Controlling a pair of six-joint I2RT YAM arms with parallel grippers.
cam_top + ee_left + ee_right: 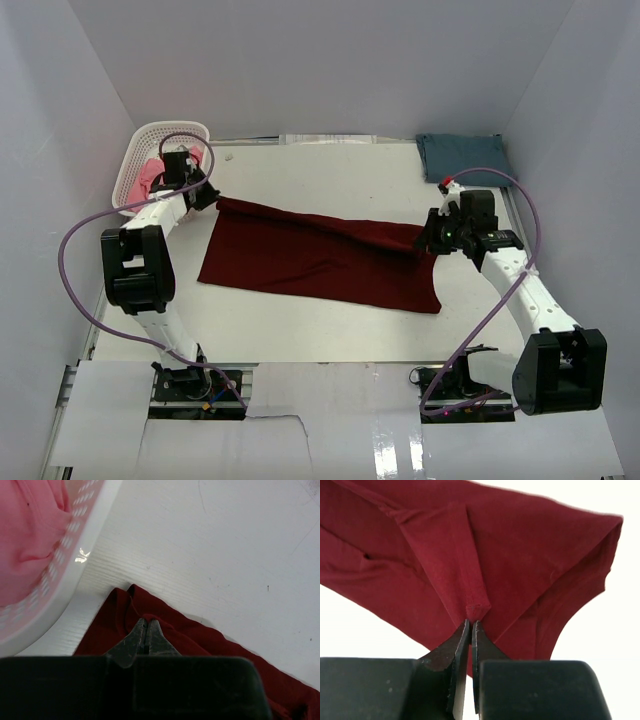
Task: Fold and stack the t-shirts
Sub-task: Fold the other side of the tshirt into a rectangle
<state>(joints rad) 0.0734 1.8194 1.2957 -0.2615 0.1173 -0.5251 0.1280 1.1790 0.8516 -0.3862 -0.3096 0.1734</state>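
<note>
1. Maroon shirt (320,265) lies spread across the middle of the table (330,335), with its far edge drawn into a taut ridge between my two claws.
2. My left claw (146,630) is pressed together on the shirt's far-left corner, just beside the basket (75,525). My own wrist housing hides the cloth nearer to me.
3. My right claw (470,625) pinches a seam fold at the far-right corner, raised off the table. The wrist view cuts off the rest of the cloth at its left edge.
4. Pink shirt (150,178) sits bunched in the basket, partly hidden behind my left arm.
5. Blue shirt (462,155) lies at the table's far-right corner, well apart from the others. It is probably folded, but too small from above to be sure.
</note>
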